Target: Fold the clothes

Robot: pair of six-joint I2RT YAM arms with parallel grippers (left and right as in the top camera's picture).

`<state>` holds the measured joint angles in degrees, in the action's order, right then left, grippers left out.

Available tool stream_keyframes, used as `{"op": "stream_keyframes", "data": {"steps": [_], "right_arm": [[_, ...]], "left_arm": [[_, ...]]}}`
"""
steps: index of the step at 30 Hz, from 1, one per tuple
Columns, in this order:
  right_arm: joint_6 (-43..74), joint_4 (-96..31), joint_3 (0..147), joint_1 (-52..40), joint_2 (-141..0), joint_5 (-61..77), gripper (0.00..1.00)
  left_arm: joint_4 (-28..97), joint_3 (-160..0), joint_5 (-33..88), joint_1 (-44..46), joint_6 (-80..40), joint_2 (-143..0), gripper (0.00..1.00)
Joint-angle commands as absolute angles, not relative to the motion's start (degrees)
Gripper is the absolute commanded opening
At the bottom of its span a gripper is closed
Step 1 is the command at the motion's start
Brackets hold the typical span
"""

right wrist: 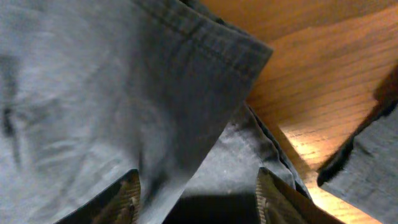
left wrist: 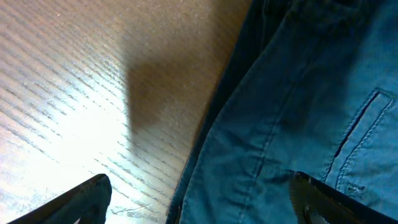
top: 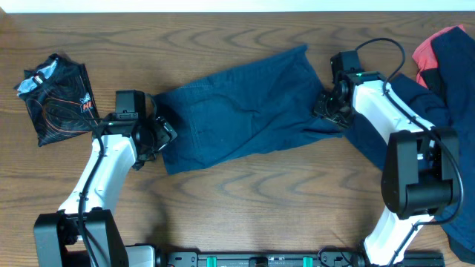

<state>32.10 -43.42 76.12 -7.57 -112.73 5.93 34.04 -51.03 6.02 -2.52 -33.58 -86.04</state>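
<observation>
From overhead, the navy shorts (top: 245, 107) are lying spread across the middle of the desk (top: 245, 200), slanting from the left-centre up toward the far right. The left gripper (top: 159, 135) is sitting at their left end and the right gripper (top: 329, 109) at their right end. A small black printed garment (top: 58, 96) is lying crumpled near the far left corner, well apart from the shorts. A red piece (top: 433, 49) is showing at the far right corner, partly under a navy heap (top: 462, 96) that is running down the right edge behind the right arm. In the left wrist view, the left gripper (left wrist: 199, 205) is standing wide open. One of its fingers (left wrist: 87, 196) is hanging over bare wood and the other over the shorts (left wrist: 292, 106), whose edge and stitched pocket seam are filling the right half of the view. In the right wrist view, the right gripper (right wrist: 198, 202) is also gaping, its fingers (right wrist: 121, 202) set well apart with dark cloth lying loose between them. A stitched hem of the shorts (right wrist: 186, 37) is crossing the top, and bare desk (right wrist: 323, 68) is showing to the right.
</observation>
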Motion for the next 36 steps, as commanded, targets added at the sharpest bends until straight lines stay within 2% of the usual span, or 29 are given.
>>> {"op": "stream_keyframes", "data": {"steps": [1, 2, 4, 13, 20, 25, 30, 36], "right_arm": [[34.9, -43.2, 75.9, -7.5, -114.3, 6.0, 0.39], [34.9, -43.2, 75.9, -7.5, -114.5, 6.0, 0.29], [35.0, -43.2, 75.9, -7.5, -114.5, 6.0, 0.01], [35.1, -43.2, 76.0, -7.5, -112.4, 9.3, 0.01], [35.1, -47.3, 76.0, -7.5, -102.6, 10.8, 0.01], [32.9, -55.1, 76.0, -7.6, -99.1, 9.3, 0.01], [32.5, -65.9, 75.0, -7.6, -100.4, 0.6, 0.01], [32.0, -61.9, 67.9, -7.6, -100.4, 2.4, 0.02]], "left_arm": [[33.1, -50.9, 7.3, -2.5, -33.2, -86.1, 0.93], [32.4, -50.9, 7.9, -2.5, -33.2, -86.1, 0.93], [30.8, -50.9, 9.1, -2.5, -33.2, -86.3, 0.93], [23.9, -50.9, 11.6, -2.4, -33.2, -91.6, 0.93], [23.2, -50.9, 12.0, -2.4, -33.2, -98.3, 0.93], [22.5, -50.9, 13.1, -2.4, -33.2, -102.9, 0.93], [22.6, -50.9, 13.1, -2.4, -33.2, -103.9, 0.93], [22.9, -51.0, 13.1, -2.4, -33.2, -103.9, 0.93]]}}
